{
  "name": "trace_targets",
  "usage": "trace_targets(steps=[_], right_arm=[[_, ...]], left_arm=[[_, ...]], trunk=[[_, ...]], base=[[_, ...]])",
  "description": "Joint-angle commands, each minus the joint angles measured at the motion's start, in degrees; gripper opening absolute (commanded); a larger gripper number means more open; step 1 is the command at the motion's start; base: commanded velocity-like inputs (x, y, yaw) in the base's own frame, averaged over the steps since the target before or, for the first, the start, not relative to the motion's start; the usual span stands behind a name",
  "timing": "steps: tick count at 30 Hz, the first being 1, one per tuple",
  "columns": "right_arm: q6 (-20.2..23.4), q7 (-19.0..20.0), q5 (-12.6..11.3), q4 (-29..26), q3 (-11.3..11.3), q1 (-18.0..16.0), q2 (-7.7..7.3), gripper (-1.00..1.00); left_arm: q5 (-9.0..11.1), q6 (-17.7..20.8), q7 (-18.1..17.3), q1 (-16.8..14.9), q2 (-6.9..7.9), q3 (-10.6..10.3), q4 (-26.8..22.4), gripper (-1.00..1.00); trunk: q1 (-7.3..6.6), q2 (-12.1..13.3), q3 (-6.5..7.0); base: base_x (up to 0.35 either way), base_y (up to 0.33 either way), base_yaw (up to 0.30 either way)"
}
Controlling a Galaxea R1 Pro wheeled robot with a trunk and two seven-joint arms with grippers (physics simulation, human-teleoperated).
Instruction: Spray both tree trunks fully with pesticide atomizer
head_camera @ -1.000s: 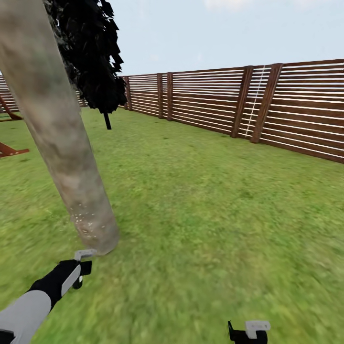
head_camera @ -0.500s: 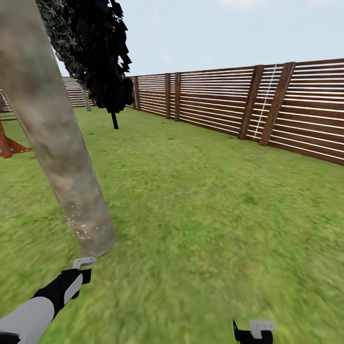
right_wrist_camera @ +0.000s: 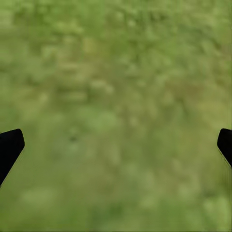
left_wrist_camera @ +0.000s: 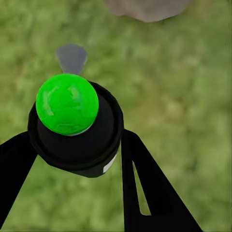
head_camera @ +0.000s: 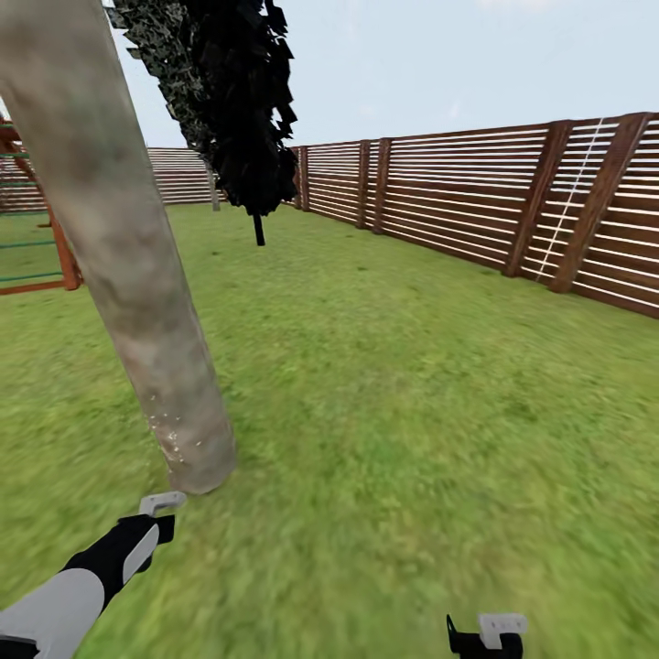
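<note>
At the near tree trunk (head_camera: 137, 302), I hold the atomizer (left_wrist_camera: 75, 128) clamped in my left gripper (left_wrist_camera: 72, 159).
White specks dot only its base; upper trunk and second tree remain. Right gripper (right_wrist_camera: 116, 145) spread, empty.

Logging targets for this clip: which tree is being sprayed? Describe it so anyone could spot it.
Inside the slatted wooden fence, on the lawn, it is the thick grey-tan trunk nearest the left end effector. White specks dot its base, unlike the thin-stemmed black tree behind it.

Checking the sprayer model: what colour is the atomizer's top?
Bright green top on a black atomizer, clearest in the left wrist view.
</note>
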Motion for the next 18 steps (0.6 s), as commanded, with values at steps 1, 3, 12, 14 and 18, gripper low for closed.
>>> trace_targets(steps=[1, 3, 12, 14, 18], right_arm=[[0.0, 0.0, 0.0, 0.0, 0.0, 0.0, 0.0, 1.0], [0.0, 0.0, 0.0, 0.0, 0.0, 0.0, 0.0, 1.0], [0.0, 0.0, 0.0, 0.0, 0.0, 0.0, 0.0, 1.0], [0.0, 0.0, 0.0, 0.0, 0.0, 0.0, 0.0, 1.0], [0.0, 0.0, 0.0, 0.0, 0.0, 0.0, 0.0, 1.0]], left_arm=[[0.0, 0.0, 0.0, 0.0, 0.0, 0.0, 0.0, -1.0], [0.0, 0.0, 0.0, 0.0, 0.0, 0.0, 0.0, -1.0], [0.0, 0.1, 0.1, 0.0, 0.0, 0.0, 0.0, -1.0], [0.0, 0.1, 0.2, 0.0, 0.0, 0.0, 0.0, -1.0], [0.0, 0.1, 0.2, 0.0, 0.0, 0.0, 0.0, -1.0]], trunk=[[0.0, 0.0, 0.0], [0.0, 0.0, 0.0], [0.0, 0.0, 0.0], [0.0, 0.0, 0.0], [0.0, 0.0, 0.0]], base=[[0.234, -0.196, 0.081], [0.202, -0.211, 0.025], [0.104, -0.25, 0.008], [0.002, -0.272, 0.177], [0.02, -0.273, 0.271]])
